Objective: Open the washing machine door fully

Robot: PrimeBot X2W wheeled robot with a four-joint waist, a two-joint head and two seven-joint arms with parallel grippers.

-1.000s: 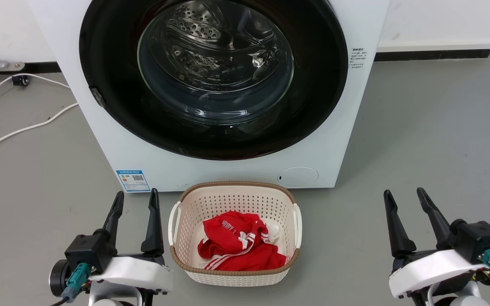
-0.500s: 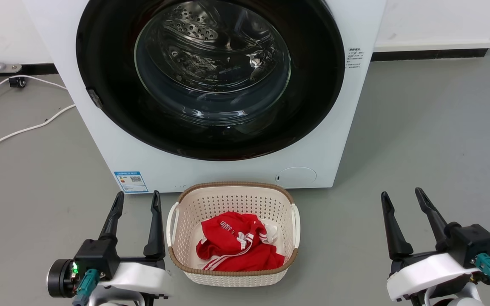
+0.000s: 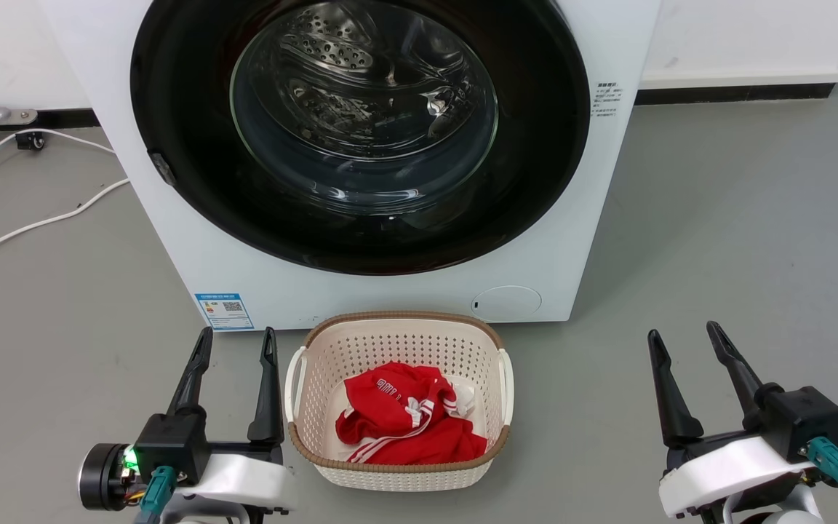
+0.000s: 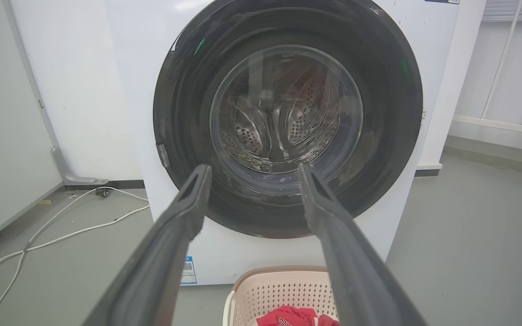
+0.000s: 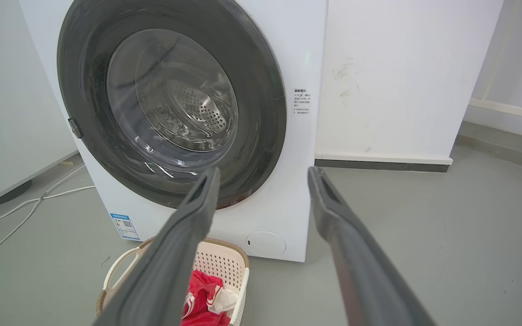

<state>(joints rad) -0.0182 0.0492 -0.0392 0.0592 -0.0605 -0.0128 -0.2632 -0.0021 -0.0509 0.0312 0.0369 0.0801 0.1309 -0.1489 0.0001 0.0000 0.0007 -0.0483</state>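
The washing machine door is a wide glossy black disc with a bulging glass bowl, lying flat against the white machine front; through the glass the steel drum shows. A small latch tab sits on the door's left rim. The door faces the left wrist view squarely, and the same door stands at an angle in the right wrist view. My left gripper is open low at the left, well short of the machine. My right gripper is open low at the right, nothing between its fingers.
A cream laundry basket with red clothing stands on the grey floor right before the machine, between my grippers. White cables run over the floor at the left. A white wall with a dark skirting is behind at the right.
The head camera shifted slightly, so the whole picture slid a little left. Both grippers stayed at about the same height. A green light now shows on the left wrist. The door has not moved.
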